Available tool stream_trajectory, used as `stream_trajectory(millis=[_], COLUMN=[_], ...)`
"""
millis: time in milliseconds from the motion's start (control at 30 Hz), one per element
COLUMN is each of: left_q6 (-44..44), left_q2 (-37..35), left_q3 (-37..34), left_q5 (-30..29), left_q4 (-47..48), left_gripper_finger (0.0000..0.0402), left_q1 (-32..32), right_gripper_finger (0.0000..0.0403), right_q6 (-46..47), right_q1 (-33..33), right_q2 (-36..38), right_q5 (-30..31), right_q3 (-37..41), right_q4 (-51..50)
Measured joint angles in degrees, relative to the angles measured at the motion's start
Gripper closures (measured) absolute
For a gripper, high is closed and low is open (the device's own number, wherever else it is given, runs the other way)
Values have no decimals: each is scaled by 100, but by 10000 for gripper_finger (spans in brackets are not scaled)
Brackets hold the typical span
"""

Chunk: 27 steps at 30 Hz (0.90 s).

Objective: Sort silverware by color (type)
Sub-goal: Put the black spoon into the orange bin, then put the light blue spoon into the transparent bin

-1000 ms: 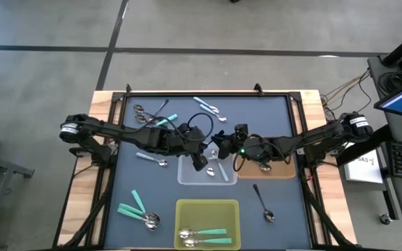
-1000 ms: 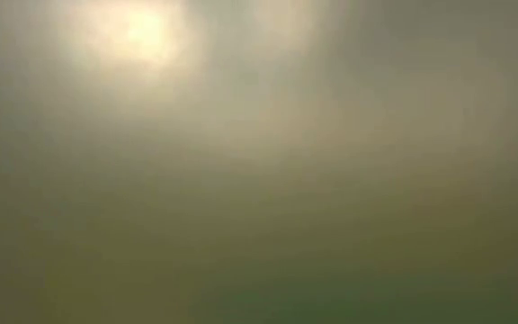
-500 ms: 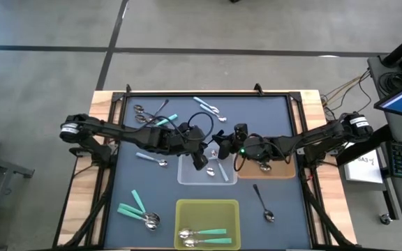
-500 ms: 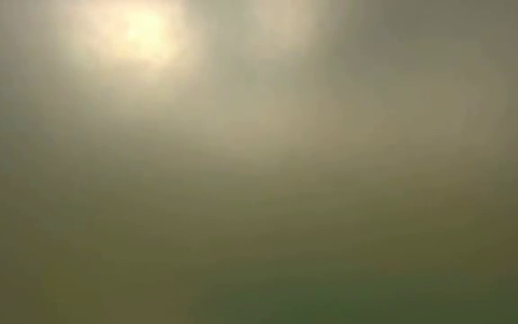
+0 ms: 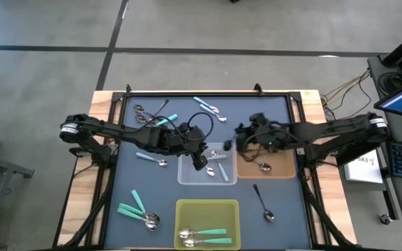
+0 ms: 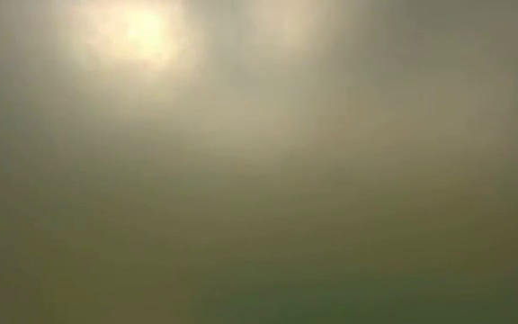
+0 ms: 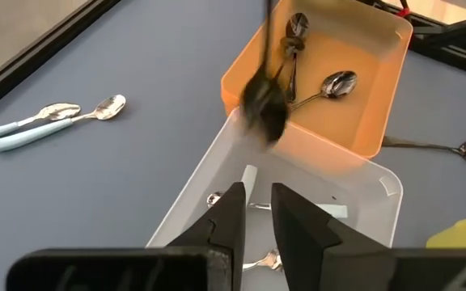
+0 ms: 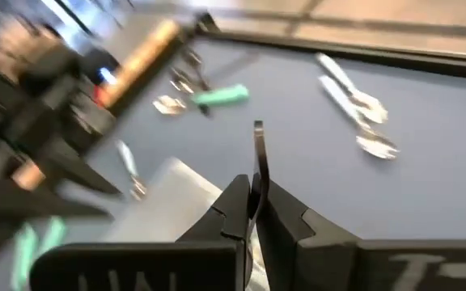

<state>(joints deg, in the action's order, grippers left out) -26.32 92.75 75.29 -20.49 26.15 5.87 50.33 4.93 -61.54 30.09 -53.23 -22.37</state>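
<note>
- The right gripper [image 5: 245, 137] is hovering just beside the near-centre edge of the brown bin [image 5: 285, 171], close to the seam it shares with the clear bin [image 5: 185, 178].
- Its jaws are pressing together on a dark-handled spoon [image 8: 258, 158], whose bowl end is sticking straight out past the fingertips.
- In the left wrist view a blurred dark shape is hanging over that seam; it is probably this spoon, with its bowl end at the bottom of the thin handle.
- The brown bin is already holding dark-handled spoons [image 7: 330, 83], so the held one probably belongs there. The drop is lying a little toward the right arm's own side, and the right arm is the nearer one.
- The left gripper [image 7: 257, 217] is hanging over the clear bin with its jaws a narrow gap apart and nothing between them.
- Light blue spoons [image 5: 218, 167] are lying in the clear bin below it.
- The two grippers are working near each other, so the room between them is tight. Carrying the spoon away from the left arm looks like the safer line.
- The brown bin's wall is the edge to clear, since the bowl end could catch on it.
- Loose silverware is waiting on the tabletop [image 5: 271, 115]:
  - a dark spoon [image 5: 262, 201] near the brown bin;
  - teal spoons [image 5: 135, 207] beside the yellow-green bin [image 5: 181, 226];
  - light blue ones [image 5: 208, 106] at the far edge.
</note>
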Motion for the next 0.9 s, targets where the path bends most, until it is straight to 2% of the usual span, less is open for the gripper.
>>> stream_trajectory(millis=[167,367,500,667,900], left_q6=[30,32,32,-7,-100], left_q2=[0,-1,-4,-4,-7], left_q3=[0,0,0,0,-33], left_q5=[2,-2,-7,-8,-9], left_q4=[78,347,722,1430,3388], left_gripper_finger=[354,353,353,353,353], left_q1=[-30,-175,-327,-491,-570], right_gripper_finger=[394,394,394,393,366], right_q6=[421,674,553,191,-430], right_q1=[104,290,297,295,295], right_q2=[465,342,-9,-480,-736], right_q5=[-296,-857,-1212,-1213,-1255], right_q3=[-719,-1124,-911,-655,-634], right_q4=[-2587,-4469,-5019,-5383,-5357])
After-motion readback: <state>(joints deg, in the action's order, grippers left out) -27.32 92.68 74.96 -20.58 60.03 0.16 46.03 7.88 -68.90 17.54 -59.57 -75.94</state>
